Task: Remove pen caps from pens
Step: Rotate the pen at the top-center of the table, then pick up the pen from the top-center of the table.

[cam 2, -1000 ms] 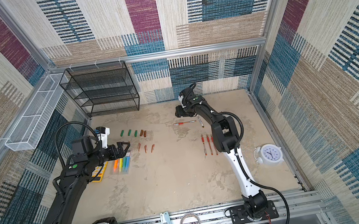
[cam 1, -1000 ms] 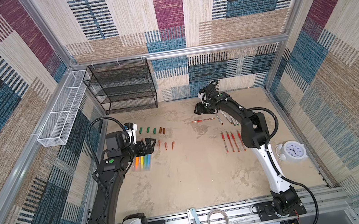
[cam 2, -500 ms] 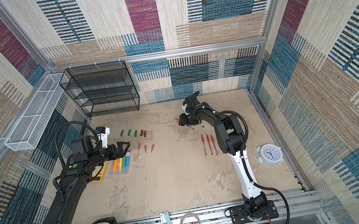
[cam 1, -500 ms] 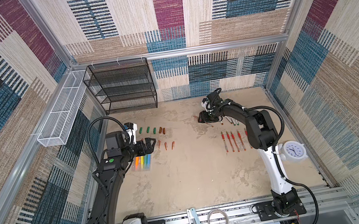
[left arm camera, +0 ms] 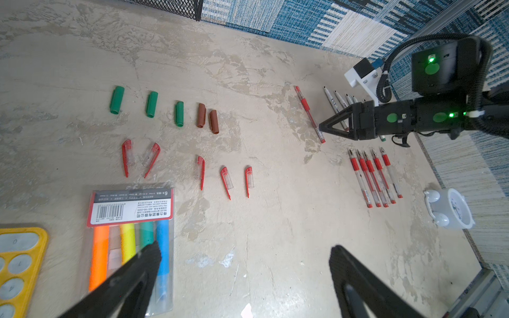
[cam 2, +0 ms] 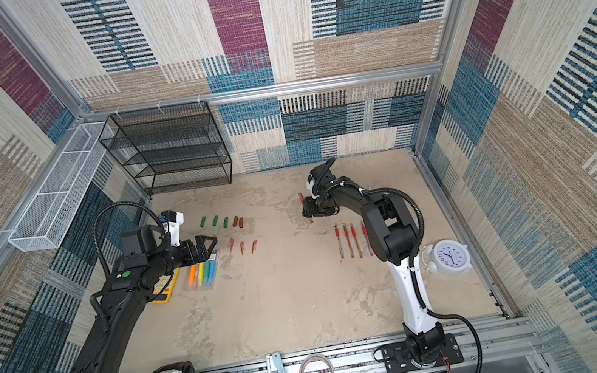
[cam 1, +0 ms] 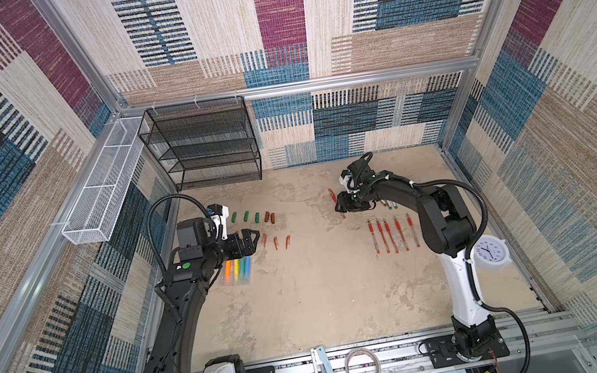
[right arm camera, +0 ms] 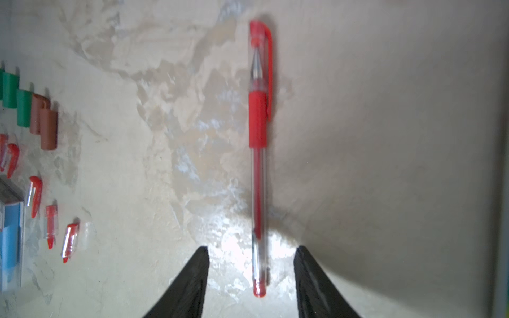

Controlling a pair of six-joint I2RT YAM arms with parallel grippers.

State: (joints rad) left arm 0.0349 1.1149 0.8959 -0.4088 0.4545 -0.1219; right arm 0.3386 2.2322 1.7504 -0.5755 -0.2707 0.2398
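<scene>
Both top views: a beige table (cam 1: 325, 302) enclosed by patterned walls. The right gripper (cam 1: 344, 208) sits low over a lone capped pen (cam 1: 330, 193) near the far middle. From up here it is unclear whether its jaws touch the pen. The left gripper (cam 1: 250, 238) hovers well apart from it, spread wide and empty, beside rows of loose pen caps (cam 1: 253, 216) and next to a highlighter pack (cam 1: 238, 272). Five uncapped pens (cam 1: 392, 233) lie in a row near the right arm.

Left wrist view: the right gripper (left arm camera: 323, 128) meets the tail end of the capped pen (left arm camera: 309, 114), which lies flat and slightly angled.

Right wrist view: the pen (right arm camera: 258, 165) runs lengthwise, with its tail in the gap between the black fingertips (right arm camera: 202, 264). It touches neither, so the jaws stand partly apart and pinch nothing. Its red cap (right arm camera: 260, 55) is on at the far end.

Likely risks: the barrel lies nearer one fingertip, so that finger would probably touch first and roll or swing the round pen aside. A hold at the very tail of smooth clear plastic leaves a long lever — the capped end may droop. The barrel may also slip free when the cap is pulled. The fingertips are low and could scrape the table.
</scene>
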